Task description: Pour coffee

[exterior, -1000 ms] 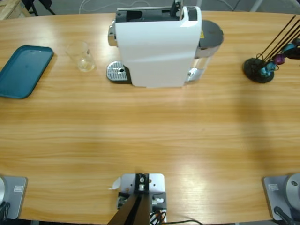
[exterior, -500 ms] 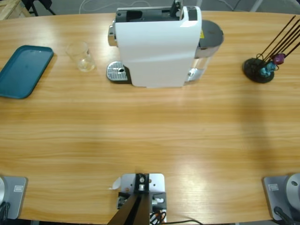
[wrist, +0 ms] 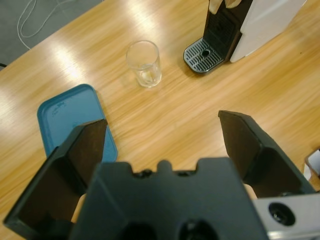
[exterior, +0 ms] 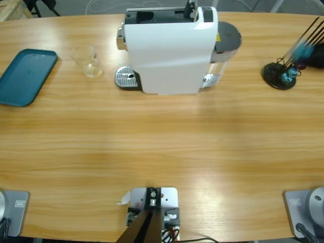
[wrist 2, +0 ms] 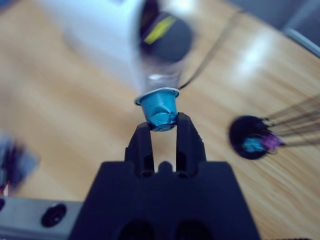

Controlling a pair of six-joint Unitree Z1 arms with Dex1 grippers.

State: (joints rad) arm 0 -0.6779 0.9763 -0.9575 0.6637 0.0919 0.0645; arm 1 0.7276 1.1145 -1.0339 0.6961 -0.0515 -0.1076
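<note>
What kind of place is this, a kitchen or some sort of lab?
Probably a lab or test room set up like a coffee corner: a white capsule coffee machine, an empty glass and a capsule rack stand on a long wooden table, with grey floor and cables beyond.

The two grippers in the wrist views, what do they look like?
Both are matte black. The left gripper has two broad, flat, paddle-shaped jaws on a blocky black body with round holes. The right gripper has the same black body, with a silver-grey bracket beside it.

Teal tray (exterior: 25, 76) far left; capsule rack (exterior: 279, 76) far right.
</note>
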